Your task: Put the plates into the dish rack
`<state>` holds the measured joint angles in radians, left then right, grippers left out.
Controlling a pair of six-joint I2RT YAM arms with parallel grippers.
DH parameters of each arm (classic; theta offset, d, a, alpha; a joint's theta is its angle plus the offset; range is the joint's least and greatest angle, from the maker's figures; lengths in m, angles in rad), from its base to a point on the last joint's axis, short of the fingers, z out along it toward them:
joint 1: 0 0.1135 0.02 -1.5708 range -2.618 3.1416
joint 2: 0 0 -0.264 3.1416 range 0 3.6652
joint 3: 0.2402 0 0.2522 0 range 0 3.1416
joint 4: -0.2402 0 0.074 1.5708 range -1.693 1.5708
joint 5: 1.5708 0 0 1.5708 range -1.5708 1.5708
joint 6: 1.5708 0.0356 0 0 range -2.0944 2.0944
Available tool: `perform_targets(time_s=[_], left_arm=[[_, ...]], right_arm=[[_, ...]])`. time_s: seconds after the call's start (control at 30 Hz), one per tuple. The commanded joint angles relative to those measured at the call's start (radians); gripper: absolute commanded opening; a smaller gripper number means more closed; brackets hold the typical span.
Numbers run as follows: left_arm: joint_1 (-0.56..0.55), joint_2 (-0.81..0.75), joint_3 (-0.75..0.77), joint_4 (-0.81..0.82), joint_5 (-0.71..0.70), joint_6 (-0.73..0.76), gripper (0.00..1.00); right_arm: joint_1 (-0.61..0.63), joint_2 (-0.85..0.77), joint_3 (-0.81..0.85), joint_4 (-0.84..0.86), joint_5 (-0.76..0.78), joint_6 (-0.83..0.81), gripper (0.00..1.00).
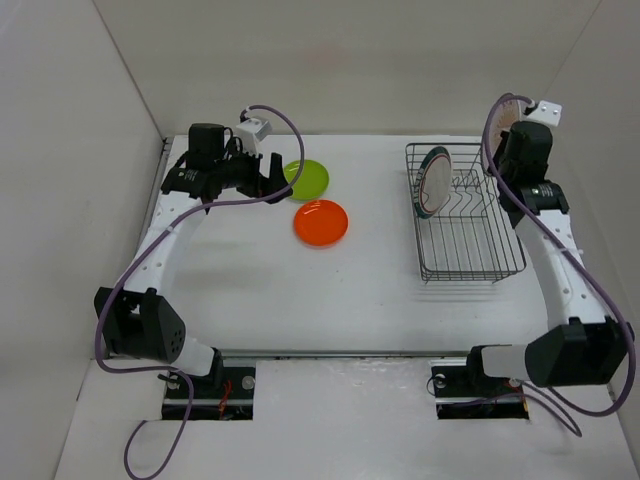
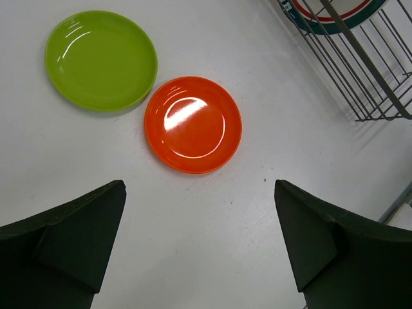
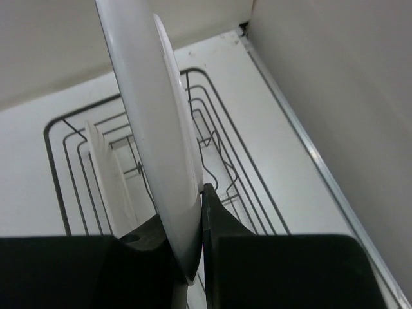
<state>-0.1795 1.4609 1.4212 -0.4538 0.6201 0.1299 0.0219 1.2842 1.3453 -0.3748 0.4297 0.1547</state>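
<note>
The lime green plate point(image 1: 308, 178) and the orange plate point(image 1: 321, 222) lie flat on the table left of centre. They also show in the left wrist view as the lime green plate point(image 2: 101, 59) and the orange plate point(image 2: 193, 124). My left gripper point(image 1: 265, 172) is open and empty beside the green plate, its jaws wide apart point(image 2: 199, 244). The teal-rimmed plate point(image 1: 433, 180) stands upright at the far left of the dish rack point(image 1: 462, 240). My right gripper point(image 1: 512, 128) is shut on the white orange-patterned plate point(image 1: 505, 112), held edge-on point(image 3: 154, 129) above the rack point(image 3: 257, 187).
White walls close in the table at the back and both sides. A cable loops over each arm. A small white bracket point(image 1: 547, 110) sits on top of the right gripper. The rack's upright prongs point(image 3: 219, 161) lie under the held plate.
</note>
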Motion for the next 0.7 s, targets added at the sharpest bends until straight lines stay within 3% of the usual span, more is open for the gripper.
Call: perform_targets(time_s=[0.0, 0.3, 0.67], left_arm=[[-0.002, -0.043, 0.007, 0.013, -0.019, -0.009, 1.00], [-0.002, -0.065, -0.016, 0.023, -0.019, 0.020, 1.00], [-0.002, -0.074, -0.025, 0.023, -0.010, 0.030, 1.00]], right_arm=[[-0.005, 0.046, -0.026, 0.105, -0.051, 0.019, 0.00], [-0.037, 0.130, -0.112, 0.197, -0.176, 0.019, 0.00], [-0.037, 0.253, -0.103, 0.206, -0.240, 0.000, 0.00]])
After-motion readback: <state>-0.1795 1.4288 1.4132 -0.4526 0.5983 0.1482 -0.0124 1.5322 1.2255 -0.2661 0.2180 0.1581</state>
